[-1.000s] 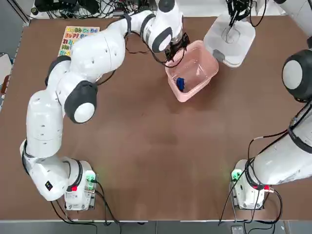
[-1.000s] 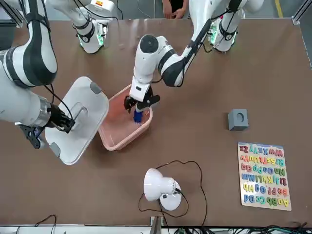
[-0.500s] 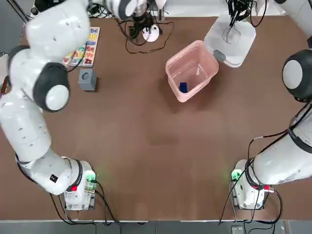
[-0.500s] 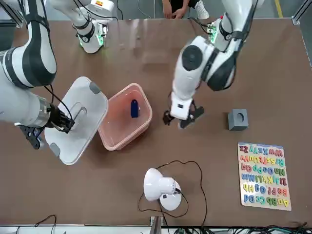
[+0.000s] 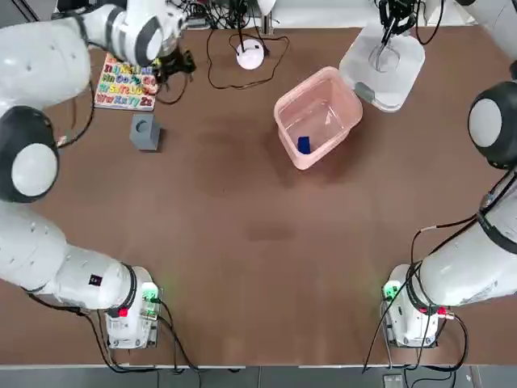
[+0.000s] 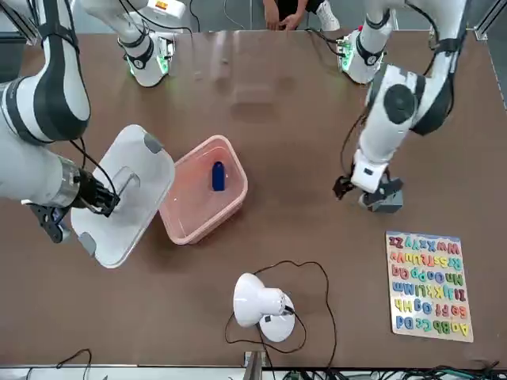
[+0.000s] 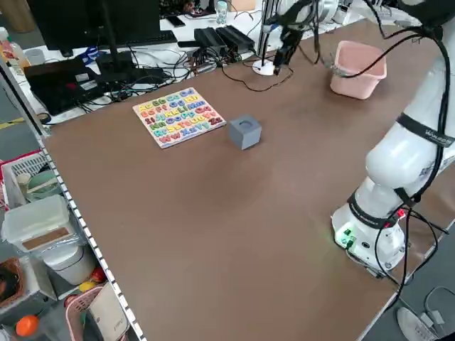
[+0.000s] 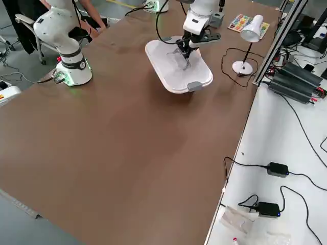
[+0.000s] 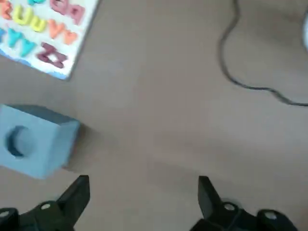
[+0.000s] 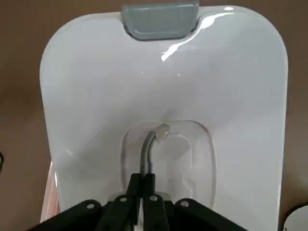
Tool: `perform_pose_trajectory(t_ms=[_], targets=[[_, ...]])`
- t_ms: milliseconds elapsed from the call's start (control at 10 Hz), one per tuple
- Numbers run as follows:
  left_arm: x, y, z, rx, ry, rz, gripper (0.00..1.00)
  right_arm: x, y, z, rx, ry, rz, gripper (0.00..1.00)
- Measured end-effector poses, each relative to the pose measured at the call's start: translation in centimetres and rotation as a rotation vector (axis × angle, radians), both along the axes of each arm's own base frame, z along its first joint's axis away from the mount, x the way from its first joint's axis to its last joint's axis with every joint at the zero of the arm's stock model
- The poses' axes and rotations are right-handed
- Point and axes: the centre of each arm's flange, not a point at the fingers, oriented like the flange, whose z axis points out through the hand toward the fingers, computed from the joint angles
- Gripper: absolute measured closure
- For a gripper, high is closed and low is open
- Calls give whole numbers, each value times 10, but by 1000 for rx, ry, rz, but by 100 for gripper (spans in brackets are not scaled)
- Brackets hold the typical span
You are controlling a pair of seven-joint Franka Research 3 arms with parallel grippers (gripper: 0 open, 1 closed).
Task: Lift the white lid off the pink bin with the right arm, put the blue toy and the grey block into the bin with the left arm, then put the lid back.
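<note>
Left gripper (image 9: 139, 204), jaws spread and empty, moves high above the table, still away from the grey block (image 9: 33, 140), block outside its fingers.

White rounded arms, black joints, green-lit bases

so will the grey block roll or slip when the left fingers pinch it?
Probably not. The grey block is a flat-faced cube resting squarely on the table, so rolling is unlikely. It looks rigid; its flat sides should suit the open left gripper, though it might slide if nudged first.
</note>
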Motion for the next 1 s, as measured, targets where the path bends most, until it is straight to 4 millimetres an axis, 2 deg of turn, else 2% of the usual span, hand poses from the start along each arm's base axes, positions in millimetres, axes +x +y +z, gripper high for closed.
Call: perform_pose_trajectory(t_ms=[200,300,400,600,1000], targets=[[-9,82,-24,24,-57,-50,1,-3,-4,-2,3,24,33,93],[-17,106,-41,24,-78,-65,1,-3,-8,-2,6,29,44,93],[-26,117,-62,18,-92,-73,1,-3,-12,-2,8,28,52,93],[-34,123,-98,1,-87,-74,2,-3,-15,-2,7,26,67,93],[-46,125,-136,-10,-14,-70,6,-3,-15,-2,6,27,81,93]])
